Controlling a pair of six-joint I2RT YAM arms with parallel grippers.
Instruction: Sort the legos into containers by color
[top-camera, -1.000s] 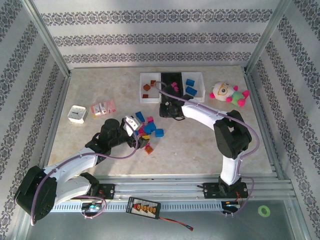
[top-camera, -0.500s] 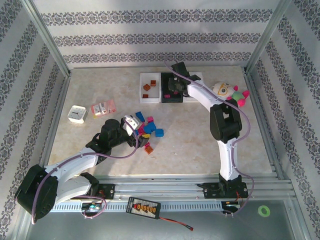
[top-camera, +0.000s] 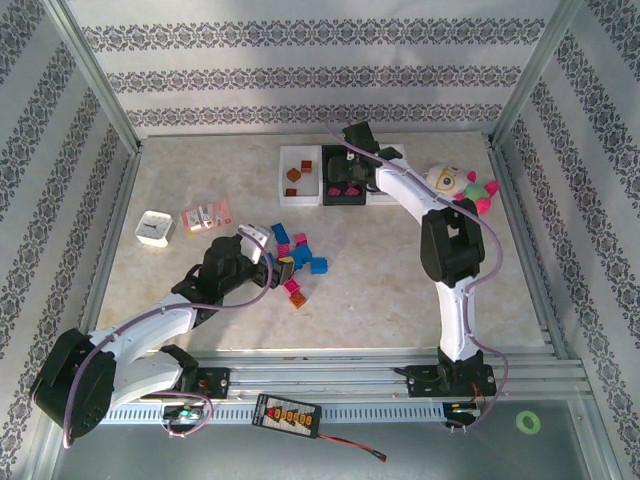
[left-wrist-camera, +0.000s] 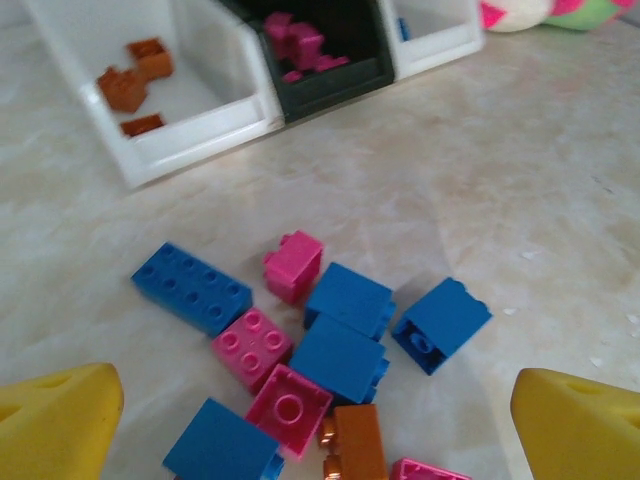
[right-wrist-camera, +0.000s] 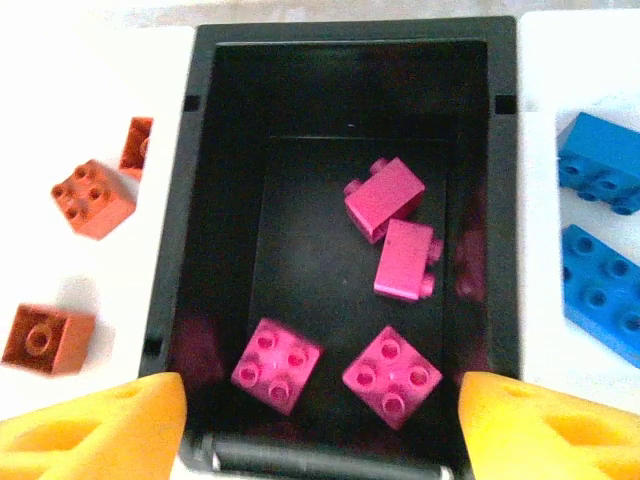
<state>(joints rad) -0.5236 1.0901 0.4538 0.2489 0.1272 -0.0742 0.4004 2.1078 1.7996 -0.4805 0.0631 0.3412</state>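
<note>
Pale marble tabletop (left-wrist-camera: 520, 150) shows the sorting about half done, I judge. The right claw (right-wrist-camera: 320, 425) stands wide and empty above the black bin (right-wrist-camera: 350, 28); four magenta bricks (right-wrist-camera: 393, 375) lie inside at its 12 o'clock, brown-orange bricks (right-wrist-camera: 92, 198) at 10 and blue bricks (right-wrist-camera: 600, 165) at 2, in white bins (right-wrist-camera: 90, 270). The left claw (left-wrist-camera: 320, 425), also wide and empty, hovers over the loose pile (left-wrist-camera: 340, 355), about ten bricks unsorted, at its 12 o'clock.

My view: marbled beige table (top-camera: 400, 290). At 12 o'clock, side by side: left white bin (top-camera: 300, 200), black bin (right-wrist-camera: 505, 200), right white bin (right-wrist-camera: 540, 60). Plush toy (top-camera: 450, 183) at 2 o'clock. At 9 o'clock, white square box (top-camera: 154, 229), with pink-and-white packet (top-camera: 206, 215) just beside it. Loose legos (left-wrist-camera: 345, 355) are clustered near centre, toward 7 o'clock.
</note>
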